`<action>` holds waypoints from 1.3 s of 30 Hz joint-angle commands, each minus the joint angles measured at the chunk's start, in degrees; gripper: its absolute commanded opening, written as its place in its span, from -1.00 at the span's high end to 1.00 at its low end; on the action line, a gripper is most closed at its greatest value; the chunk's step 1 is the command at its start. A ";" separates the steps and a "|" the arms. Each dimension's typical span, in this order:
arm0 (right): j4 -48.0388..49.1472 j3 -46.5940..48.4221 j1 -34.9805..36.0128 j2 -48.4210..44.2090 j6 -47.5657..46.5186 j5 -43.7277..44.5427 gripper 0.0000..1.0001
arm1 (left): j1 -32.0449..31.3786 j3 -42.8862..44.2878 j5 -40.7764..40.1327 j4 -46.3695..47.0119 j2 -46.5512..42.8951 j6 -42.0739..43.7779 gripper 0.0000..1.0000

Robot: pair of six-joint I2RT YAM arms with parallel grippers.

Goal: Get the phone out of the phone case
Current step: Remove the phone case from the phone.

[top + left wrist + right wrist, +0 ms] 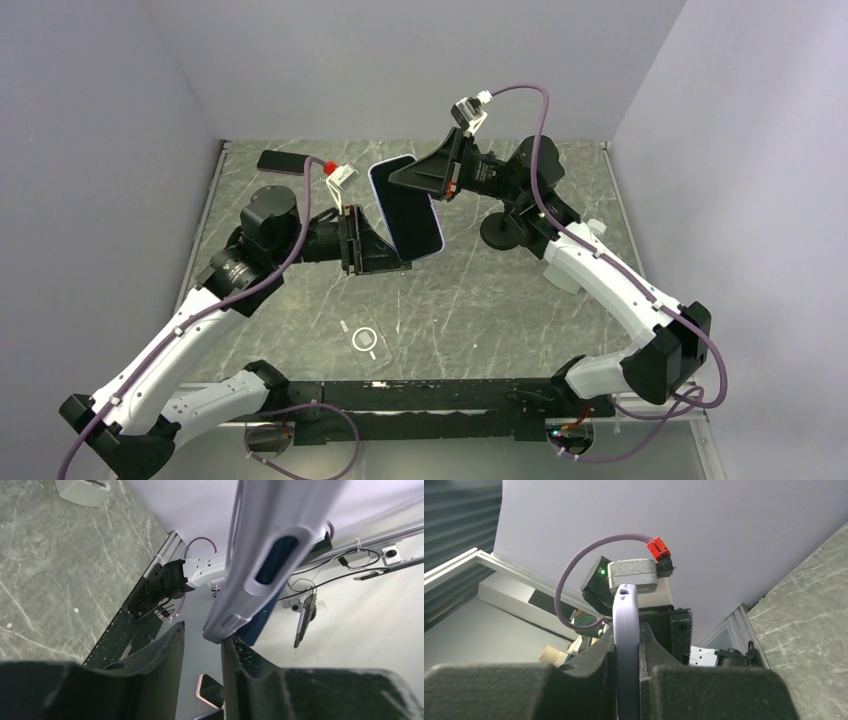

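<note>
Above the marbled grey table [500, 300], between pale walls [400, 60], right hand [403, 180] clamps the phone [412, 215], left hand [202, 636] parted.

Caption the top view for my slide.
Right gripper holds the phone above the table; the phone case is still around the phone.

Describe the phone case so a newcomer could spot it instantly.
Start at the black rail along the near edge of the marbled table. Beyond it, held aloft between the two grippers, is the phone case. It is lavender, with an oval cutout in its side, unlike the dark blue phone inside it.
</note>
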 commanded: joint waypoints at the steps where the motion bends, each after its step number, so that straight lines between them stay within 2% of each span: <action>1: -1.45 1.00 6.32 -5.85 4.72 -4.65 1.00 | 2.43 -2.28 -16.98 12.80 3.12 -6.34 0.20; 6: -7.64 0.43 6.29 -6.24 0.22 -3.52 1.00 | 2.43 -5.37 -16.20 21.75 2.33 -11.42 0.08; 9: -10.17 0.32 6.30 -6.65 -2.74 -2.65 1.00 | 2.45 -8.96 -16.54 29.48 1.47 -15.76 0.08; 11: -11.06 -0.02 6.29 -6.70 -4.30 -2.32 1.00 | 2.55 -11.48 -16.59 35.82 1.32 -19.33 0.24; 14: -10.30 -0.83 6.24 -6.60 -4.22 -2.42 1.00 | 2.69 -12.73 -16.35 41.64 2.03 -21.97 0.66; 16: -11.08 -0.05 6.29 -6.36 -4.59 -2.62 1.00 | 2.74 -10.26 -16.83 37.87 2.53 -19.36 0.92; 17: -12.45 0.59 6.33 -6.11 -5.06 -2.57 1.00 | 2.62 -8.65 -17.78 32.70 2.60 -16.85 1.00; 18: -13.16 1.31 6.30 -5.85 -5.19 -2.53 1.00 | 2.66 -7.08 -19.75 29.99 2.46 -14.56 1.00; 19: -14.48 2.02 6.28 -5.57 -5.03 -2.49 1.00 | 2.63 -5.11 -22.70 23.12 2.21 -11.51 1.00; 20: -15.12 2.58 6.29 -5.26 -4.36 -2.32 1.00 | 2.55 -2.81 -27.46 18.54 1.83 -8.05 1.00; 22: -12.92 2.46 6.23 -4.65 -0.29 -2.06 1.00 | 0.37 2.50 -42.65 1.12 1.04 0.26 1.00; 24: -2.68 -0.51 6.25 -4.13 8.32 -1.95 1.00 | -2.50 4.01 -58.99 -5.17 -0.15 5.87 1.00; 27: 15.35 -5.74 6.46 -2.81 23.77 -0.30 1.00 | -3.40 3.46 -72.22 -8.18 0.01 13.09 1.00; 30: 23.58 -7.19 6.47 -2.15 32.61 3.39 1.00 | -3.39 3.13 -75.13 -8.49 0.03 17.96 1.00; 35: 25.45 -6.86 6.47 -1.07 35.47 6.99 1.00 | -3.65 1.49 -70.95 -6.50 -3.53 18.73 1.00; 39: 33.82 -8.77 6.92 1.74 41.68 10.60 1.00 | -6.89 1.86 -70.94 -6.47 -5.75 21.74 1.00</action>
